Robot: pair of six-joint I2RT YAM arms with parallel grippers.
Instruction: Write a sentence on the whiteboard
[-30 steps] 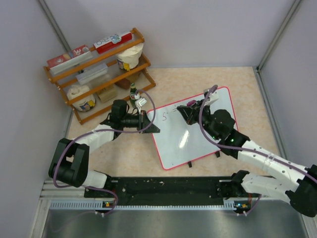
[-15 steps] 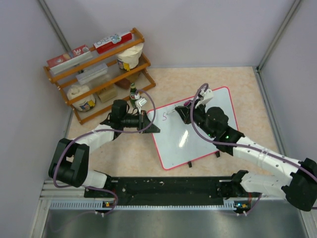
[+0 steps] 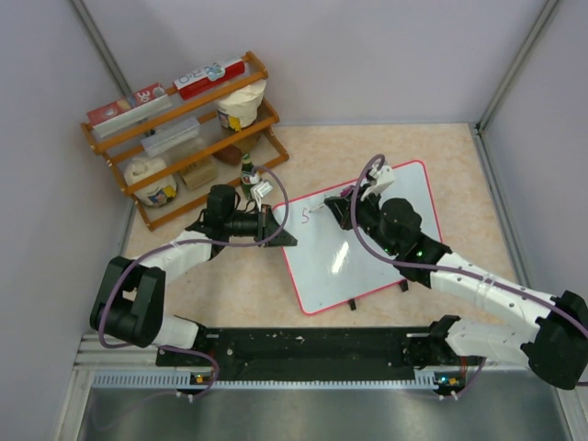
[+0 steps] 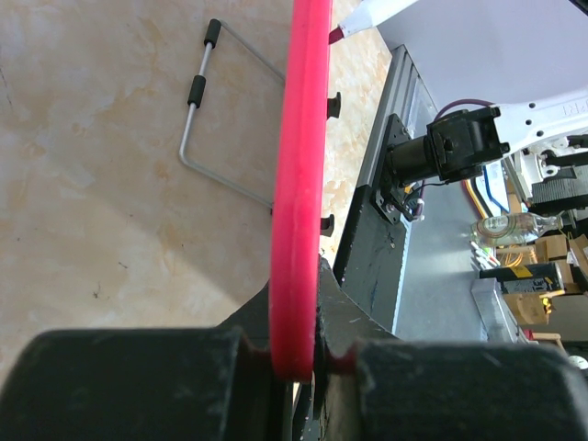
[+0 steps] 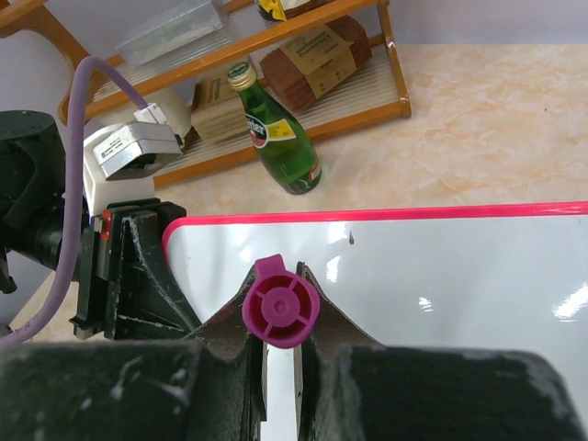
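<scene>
**Sentence** (image 3: 307, 216): thin pink line, begun at the board's upper left corner. Only an opening S reads from overhead; the strokes after it are too small to tell.

**Whiteboard** (image 3: 367, 257): glossy white, red-pink frame, lying at an angle on the table (image 3: 432, 147), right of centre. A wire stand shows beneath it in the left wrist view.

**Left gripper** (image 4: 296, 354): clamped on the frame at the board's left edge, steadying it.

**Right gripper** (image 5: 280, 344): clenched round a marker (image 5: 281, 310), magenta end cap toward the camera, poised over the upper left part of the board. Whether the tip touches the surface cannot be told.

**Surroundings:** wooden rack (image 3: 179, 138) of boxes and tubs at the far left; green bottle (image 5: 276, 129) standing just beside it.

**Step in hand:** writing, early; most of the line appears unwritten.

**Next move calls for:** light, even tip contact, small strokes running rightward along the line, and a firm hold on the frame so the board does not slide.
</scene>
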